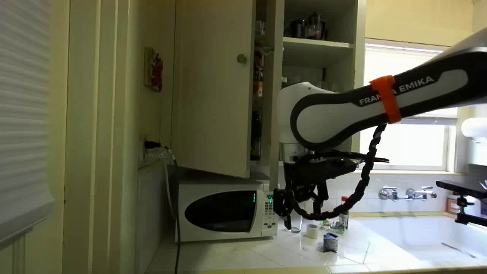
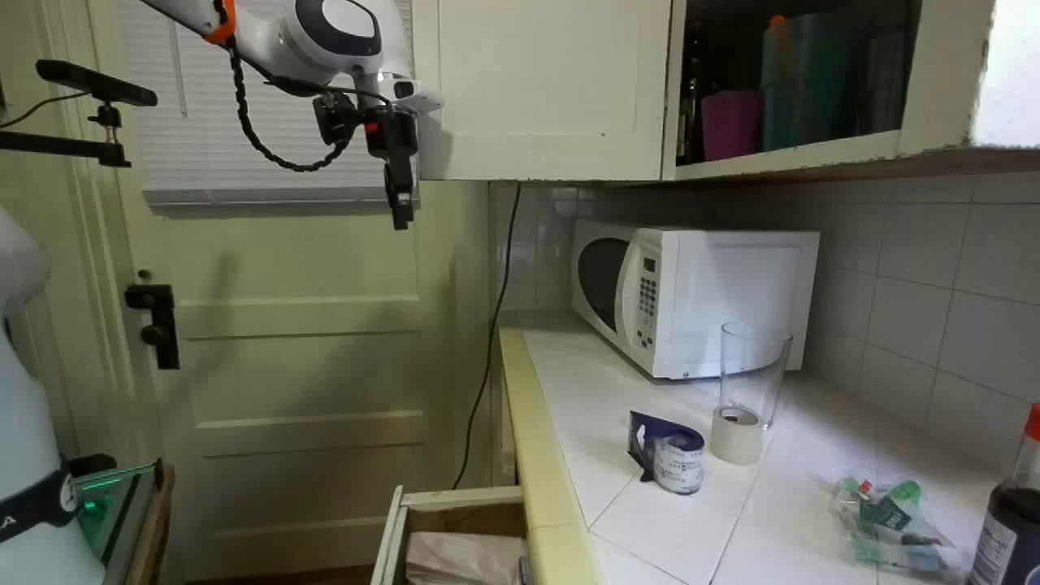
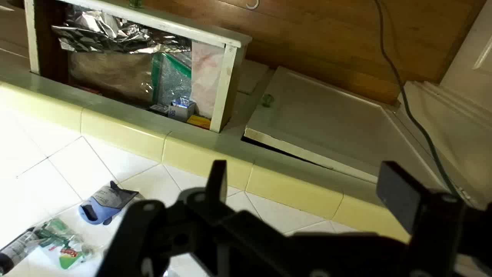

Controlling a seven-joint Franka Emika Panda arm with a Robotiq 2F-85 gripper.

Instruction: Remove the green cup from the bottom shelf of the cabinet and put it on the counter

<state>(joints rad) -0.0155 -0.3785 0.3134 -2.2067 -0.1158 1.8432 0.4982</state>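
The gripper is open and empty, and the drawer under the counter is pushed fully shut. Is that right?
Not quite: the drawer under the counter is pulled out, as the wrist view shows. The gripper is open and empty, as you said.

Cabinet (image 1: 213,102) — cream, ajar; counter (image 2: 662,528) — white, tiled.

in an exterior view, a white microwave (image 2: 695,301) stands right of centre, a clear glass (image 2: 751,370) overlapping its lower edge in the frame. just below sit a pale tape roll (image 2: 738,444) and a blue dispenser (image 2: 670,455) (print shows on it). at lower right are a plastic bag (image 2: 890,520) of green things and 1 red-capped bottle (image 2: 1007,520). upper left in the wrist view, a drawer (image 3: 226,86) stands open, crumpled foil (image 3: 119,36) inside.
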